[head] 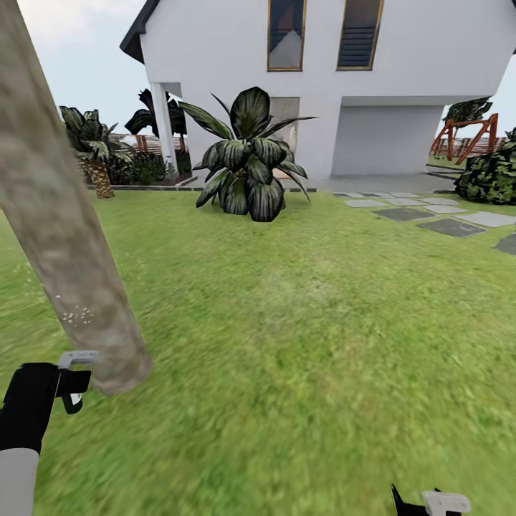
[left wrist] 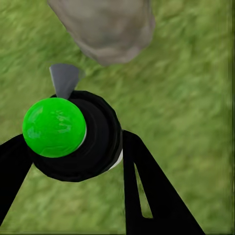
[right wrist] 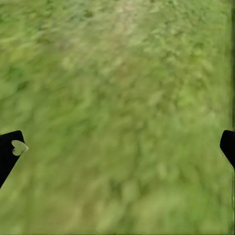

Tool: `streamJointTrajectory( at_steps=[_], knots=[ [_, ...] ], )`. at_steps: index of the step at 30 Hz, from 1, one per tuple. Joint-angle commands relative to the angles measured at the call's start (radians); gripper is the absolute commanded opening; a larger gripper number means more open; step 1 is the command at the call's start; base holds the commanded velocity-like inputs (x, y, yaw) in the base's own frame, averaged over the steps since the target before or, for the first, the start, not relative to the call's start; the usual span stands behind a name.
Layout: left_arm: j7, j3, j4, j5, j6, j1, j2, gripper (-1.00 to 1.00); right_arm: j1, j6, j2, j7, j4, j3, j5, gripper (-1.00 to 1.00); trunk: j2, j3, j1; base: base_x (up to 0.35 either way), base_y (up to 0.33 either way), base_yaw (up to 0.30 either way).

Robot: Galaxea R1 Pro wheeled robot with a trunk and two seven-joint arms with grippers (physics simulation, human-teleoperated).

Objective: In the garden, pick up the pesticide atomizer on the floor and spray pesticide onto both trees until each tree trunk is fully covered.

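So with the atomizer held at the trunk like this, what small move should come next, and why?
Probably keep spraying while raising the left claw, which is shut on the atomizer. Its grey nozzle points at the base of the tree trunk, and only a small patch of white pesticide specks shows low down; the bark above looks bare.

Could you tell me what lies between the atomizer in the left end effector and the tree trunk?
In the left wrist view, bare grass separates the atomizer from the trunk; its grey nozzle points toward the trunk.
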State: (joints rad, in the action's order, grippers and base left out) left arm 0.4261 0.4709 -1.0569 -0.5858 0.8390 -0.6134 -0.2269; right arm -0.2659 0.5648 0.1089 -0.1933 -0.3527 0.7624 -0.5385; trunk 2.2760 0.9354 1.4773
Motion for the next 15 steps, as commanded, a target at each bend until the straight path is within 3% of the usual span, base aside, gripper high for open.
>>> streamJointTrajectory(
  at_steps=[1, 6, 15],
  knots=[
    [0.0, 0.0, 0.0, 0.0, 0.0, 0.0, 0.0, -1.0, 0.0, 0.0, 0.0, 0.0, 0.0, 0.0, 0.0, 1.0, 0.0, 0.0, 0.0, 0.0, -0.273, 0.0],
    [0.0, 0.0, 0.0, 0.0, 0.0, 0.0, -0.002, -1.0, 0.001, 0.0, 0.0, 0.0, 0.0, 0.0, 0.0, 1.0, 0.0, 0.0, 0.0, 0.028, -0.273, 0.12],
    [0.0, 0.002, 0.0, 0.0, 0.0, 0.0, -0.003, -1.0, 0.0, 0.0, 0.0, 0.0, 0.0, 0.0, 0.0, 1.0, 0.0, 0.0, 0.0, 0.115, -0.261, 0.267]
  ],
)
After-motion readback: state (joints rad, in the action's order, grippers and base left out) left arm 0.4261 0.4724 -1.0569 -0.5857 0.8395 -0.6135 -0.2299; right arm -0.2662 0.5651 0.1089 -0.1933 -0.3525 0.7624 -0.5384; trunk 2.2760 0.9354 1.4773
